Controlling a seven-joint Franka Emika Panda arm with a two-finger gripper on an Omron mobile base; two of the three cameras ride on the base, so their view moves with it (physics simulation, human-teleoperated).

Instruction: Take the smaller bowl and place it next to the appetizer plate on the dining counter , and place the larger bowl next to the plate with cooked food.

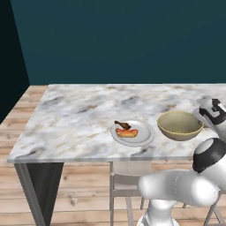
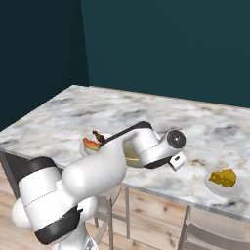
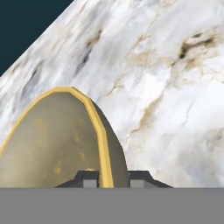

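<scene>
The larger bowl (image 1: pixel 180 125) sits upright on the marble tabletop (image 1: pixel 79 119) of the dining counter, near its front edge. Just to its left, apart by a narrow strip of marble, lies the plate with cooked food (image 1: pixel 142 137), carrying a reddish sausage in a bun and a dark brown piece. In the right base view the arm crosses in front of both, so only a sliver of the bowl (image 2: pixel 131 157) shows behind the wrist. Well to the right on the same top, close to the front edge, is the appetizer plate (image 2: pixel 218 189) with its lump of yellow food.

In the hand view the gripper (image 3: pixel 113 180) is at the bowl's yellowish rim (image 3: pixel 103 144), one finger tip on the inside of the wall and one on the outside. The jaws appear clenched on the rim, though the tips are barely visible. A grey chair (image 1: pixel 128 176) stands under the counter's edge.
</scene>
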